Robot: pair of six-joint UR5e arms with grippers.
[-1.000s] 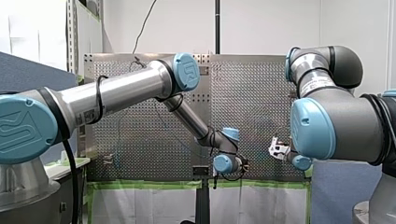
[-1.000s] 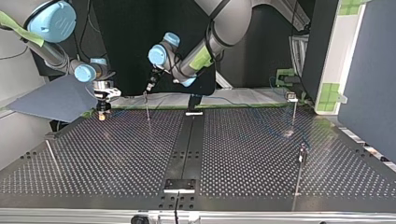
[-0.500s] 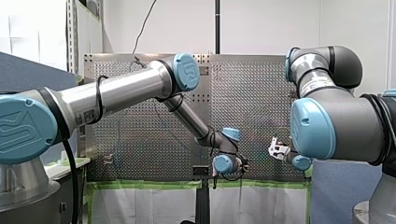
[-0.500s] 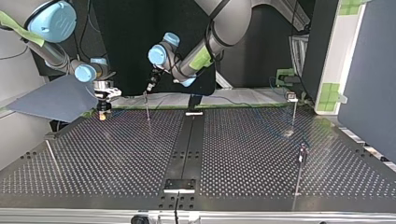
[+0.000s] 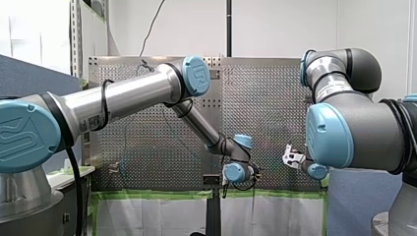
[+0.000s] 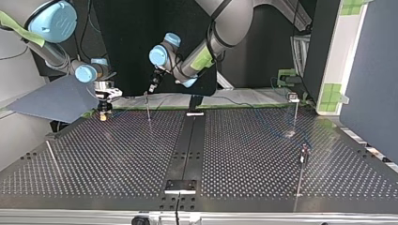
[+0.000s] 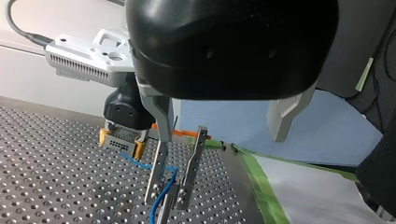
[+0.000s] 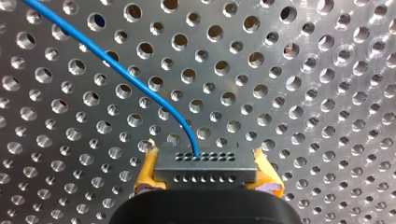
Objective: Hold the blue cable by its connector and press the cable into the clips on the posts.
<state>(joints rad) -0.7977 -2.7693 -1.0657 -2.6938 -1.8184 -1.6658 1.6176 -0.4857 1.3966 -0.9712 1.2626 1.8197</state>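
Top view: my left end effector (image 6: 152, 87) hung above a post (image 6: 148, 108). Left wrist view: its fingers (image 7: 157, 169) stood apart, short of the blue cable (image 7: 158, 203), seemingly without touching it. Right wrist view: my right end effector's (image 8: 207, 175) yellow pads (image 8: 145, 175) clamped the connector (image 8: 205, 166) over the desk (image 8: 303, 70).

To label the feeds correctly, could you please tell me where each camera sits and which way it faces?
Front: behind the shoulders, facing over the table; both arms show.
Top: across the table, facing the arms; my right claw at its left.
Right wrist: on my right arm, over the connector and blue cable; claw body shows.
Left wrist: on my left arm, along my left claw short of the cable.
Shared: both wrist views show the connector.
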